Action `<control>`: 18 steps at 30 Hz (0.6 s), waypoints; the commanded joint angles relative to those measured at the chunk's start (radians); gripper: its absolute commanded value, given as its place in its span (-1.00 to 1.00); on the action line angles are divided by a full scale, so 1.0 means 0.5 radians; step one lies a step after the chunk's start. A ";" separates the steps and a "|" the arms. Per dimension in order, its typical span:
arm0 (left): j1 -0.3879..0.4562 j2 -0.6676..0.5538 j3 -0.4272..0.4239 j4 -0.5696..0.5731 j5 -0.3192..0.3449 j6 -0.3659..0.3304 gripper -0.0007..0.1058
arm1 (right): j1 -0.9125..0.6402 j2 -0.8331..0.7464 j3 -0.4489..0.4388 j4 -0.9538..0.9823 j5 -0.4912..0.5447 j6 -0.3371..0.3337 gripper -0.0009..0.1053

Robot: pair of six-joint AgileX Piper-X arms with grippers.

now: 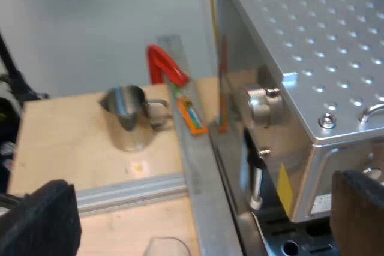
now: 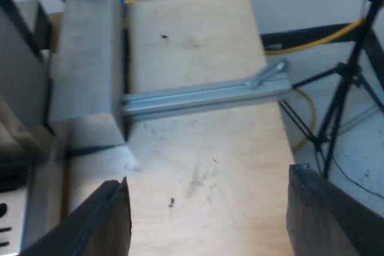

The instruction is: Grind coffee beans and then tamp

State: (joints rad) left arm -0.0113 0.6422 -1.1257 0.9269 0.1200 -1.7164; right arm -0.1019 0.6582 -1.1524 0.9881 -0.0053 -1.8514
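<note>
The espresso machine [image 1: 312, 46] stands close by, its perforated steel top, a round steel knob [image 1: 261, 103] and a thin steam wand [image 1: 257, 181] on its side facing me. My left gripper [image 1: 198, 226] hangs open beside that side, above the wooden table [image 1: 66, 142], with nothing between its fingers [image 1: 42, 220]. The curved rim of a clear glass [image 1: 165, 245] peeks in just under it. My right gripper [image 2: 210, 220] is open too, hovering over bare wood [image 2: 198, 148] next to the machine's grey flank [image 2: 87, 58], and holds nothing.
A small steel pitcher [image 1: 129, 118] stands on the table beyond the left gripper, with a red clamp [image 1: 165, 64] and an orange object [image 1: 192, 115] behind it. An aluminium rail [image 2: 204, 95] crosses the table. A black tripod [image 2: 348, 82] and yellow cable [image 2: 318, 40] lie past the table's edge.
</note>
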 commanded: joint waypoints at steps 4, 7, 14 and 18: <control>-0.066 -0.173 -0.001 -0.007 -0.085 -0.024 0.61 | -0.103 -0.086 -0.020 0.039 -0.111 -0.117 0.10; -0.109 -0.272 0.037 -0.007 -0.142 -0.024 0.61 | -0.064 -0.156 -0.020 0.054 -0.174 -0.164 0.10; -0.133 -0.561 0.222 0.022 -0.165 -0.024 0.61 | -0.036 -0.392 -0.020 0.192 -0.170 -0.212 0.10; -0.133 -0.776 0.335 0.133 -0.165 -0.012 0.61 | -0.036 -0.510 0.012 0.200 -0.180 -0.204 0.10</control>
State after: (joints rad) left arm -0.0729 0.2749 -0.9613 0.9857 0.0528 -1.7168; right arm -0.1203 0.4160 -1.1442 1.0839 -0.0852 -1.9419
